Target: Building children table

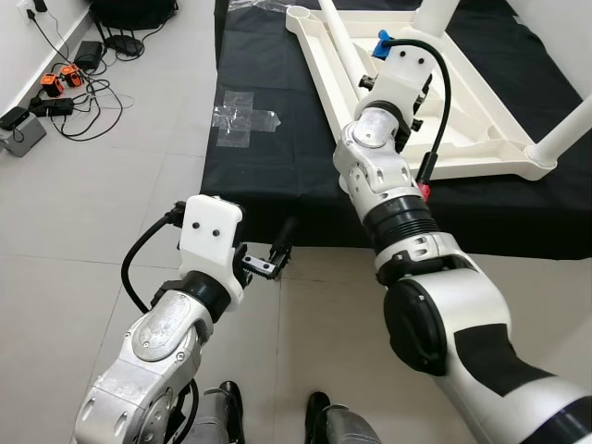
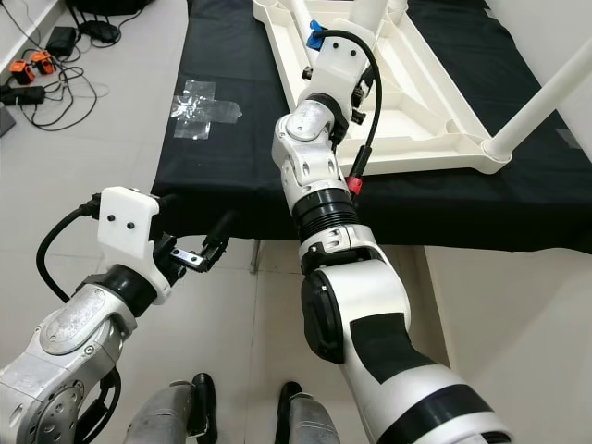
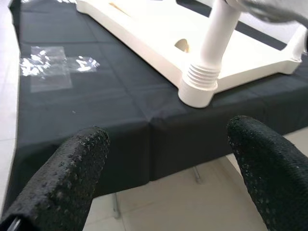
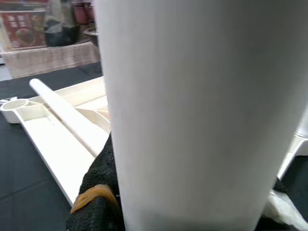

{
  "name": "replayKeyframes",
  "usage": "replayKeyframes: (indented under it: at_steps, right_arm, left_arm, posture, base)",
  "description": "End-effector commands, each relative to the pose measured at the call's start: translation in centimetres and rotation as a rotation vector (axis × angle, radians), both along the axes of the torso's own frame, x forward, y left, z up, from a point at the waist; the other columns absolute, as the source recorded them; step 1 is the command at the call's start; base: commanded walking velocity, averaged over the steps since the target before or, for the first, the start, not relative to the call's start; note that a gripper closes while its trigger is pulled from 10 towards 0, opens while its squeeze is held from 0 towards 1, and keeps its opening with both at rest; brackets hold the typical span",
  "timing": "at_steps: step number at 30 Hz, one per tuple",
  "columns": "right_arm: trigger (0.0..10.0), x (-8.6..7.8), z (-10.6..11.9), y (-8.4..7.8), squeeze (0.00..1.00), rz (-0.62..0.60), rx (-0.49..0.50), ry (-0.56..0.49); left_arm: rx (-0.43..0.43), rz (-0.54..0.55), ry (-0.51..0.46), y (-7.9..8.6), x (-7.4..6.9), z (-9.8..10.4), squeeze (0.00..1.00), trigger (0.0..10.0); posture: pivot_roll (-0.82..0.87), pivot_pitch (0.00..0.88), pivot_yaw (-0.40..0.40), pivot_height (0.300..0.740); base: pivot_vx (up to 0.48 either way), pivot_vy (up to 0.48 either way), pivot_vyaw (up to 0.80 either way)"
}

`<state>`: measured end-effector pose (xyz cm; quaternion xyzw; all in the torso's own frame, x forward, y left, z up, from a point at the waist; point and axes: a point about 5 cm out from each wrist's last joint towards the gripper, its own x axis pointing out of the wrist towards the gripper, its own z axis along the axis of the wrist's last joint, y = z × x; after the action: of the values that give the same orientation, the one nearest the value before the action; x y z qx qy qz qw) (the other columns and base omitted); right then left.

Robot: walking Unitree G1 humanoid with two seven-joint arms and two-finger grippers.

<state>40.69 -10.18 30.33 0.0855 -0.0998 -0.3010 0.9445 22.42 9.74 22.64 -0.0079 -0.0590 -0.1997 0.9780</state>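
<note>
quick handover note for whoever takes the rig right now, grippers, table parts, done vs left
Right gripper: reached over the upturned white tabletop, jaws shut on a white leg that stands close before its wrist camera.
Left gripper: jaws open, holding nothing, low at the near edge of the black cloth.
Parts: the tabletop lies underside up on the cloth. A near corner leg stands in its threaded socket; another leg lies loose across the frame.
Done: some legs stand in their sockets.
Left: seat the held leg, then fit the loose one.
</note>
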Motion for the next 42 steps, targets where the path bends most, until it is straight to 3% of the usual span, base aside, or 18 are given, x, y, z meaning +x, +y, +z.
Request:
replayKeyframes:
  at_steps: [1, 6, 13, 20, 32, 33, 34, 35, 36, 40, 41, 42]
  right_arm:
    - [10.0, 0.0, -5.7, -1.5, 0.00, -0.110, 0.082, 0.245]
    - [10.0, -0.4, -5.4, -1.6, 0.00, -0.210, 0.136, 0.243]
    - [10.0, -0.5, -5.3, -1.4, 0.00, -0.241, 0.135, 0.239]
    - [10.0, -0.9, -5.1, -0.1, 0.00, -0.292, 0.184, 0.259]
    - [10.0, -0.8, -4.5, 0.5, 0.00, -0.271, 0.184, 0.230]
    - [10.0, -0.8, -4.5, 0.5, 0.29, -0.271, 0.183, 0.226]
    - [10.0, -0.8, -4.5, 0.5, 0.29, -0.271, 0.183, 0.226]
    - [10.0, -0.8, -4.4, 0.5, 0.95, -0.268, 0.187, 0.222]
    - [10.0, -0.8, -4.4, 0.5, 1.00, -0.267, 0.191, 0.220]
    - [10.0, -0.8, -4.3, 0.6, 1.00, -0.256, 0.191, 0.207]
    - [10.0, -0.8, -4.2, 0.6, 0.00, -0.254, 0.192, 0.204]
    - [10.0, -0.8, -4.2, 0.6, 0.00, -0.254, 0.192, 0.204]
  left_arm:
    - [0.008, -0.058, 0.052, -0.7, -0.4, -0.9, 0.00, 10.0]
    - [0.023, -0.119, 0.075, -1.2, -0.9, -1.4, 0.00, 10.0]
    - [0.024, -0.119, 0.074, -1.3, -0.9, -1.4, 0.00, 10.0]
    - [0.023, -0.113, 0.068, -1.3, -0.8, -1.3, 0.00, 10.0]
    - [0.020, -0.109, 0.059, -1.2, -0.8, -1.1, 0.00, 10.0]
    - [0.019, -0.109, 0.059, -1.2, -0.8, -1.1, 0.00, 10.0]
    - [0.019, -0.109, 0.059, -1.2, -0.8, -1.1, 0.00, 10.0]
    - [0.019, -0.108, 0.059, -1.2, -0.8, -1.1, 0.00, 10.0]
    - [0.019, -0.107, 0.058, -1.2, -0.8, -1.1, 0.00, 10.0]
    - [0.020, -0.103, 0.057, -1.2, -0.8, -1.1, 0.00, 10.0]
    - [0.020, -0.102, 0.056, -1.2, -0.8, -1.1, 0.00, 10.0]
    - [0.020, -0.102, 0.056, -1.2, -0.8, -1.1, 0.00, 10.0]
  posture:
    - [0.08, 0.285, -0.103, 0.740]
    - [0.08, 0.288, -0.103, 0.740]
    - [0.08, 0.291, -0.102, 0.740]
    - [0.08, 0.295, -0.098, 0.740]
    - [0.08, 0.295, -0.098, 0.740]
    - [0.08, 0.295, -0.098, 0.740]
    - [0.08, 0.295, -0.098, 0.740]
    - [0.08, 0.295, -0.098, 0.740]
    - [0.08, 0.295, -0.098, 0.740]
    - [0.08, 0.295, -0.098, 0.740]
    - [0.08, 0.295, -0.098, 0.740]
    - [0.08, 0.295, -0.098, 0.740]
  base:
    - [0.000, 0.000, 0.00]
    - [0.000, 0.000, 0.00]
    - [0.000, 0.000, 0.00]
    - [0.000, 0.000, 0.00]
    - [0.000, 0.000, 0.00]
    - [0.000, 0.000, 0.00]
    - [0.000, 0.000, 0.00]
    - [0.000, 0.000, 0.00]
    - [0.000, 0.000, 0.00]
    - [0.000, 0.000, 0.00]
    - [0.000, 0.000, 0.00]
    - [0.000, 0.000, 0.00]
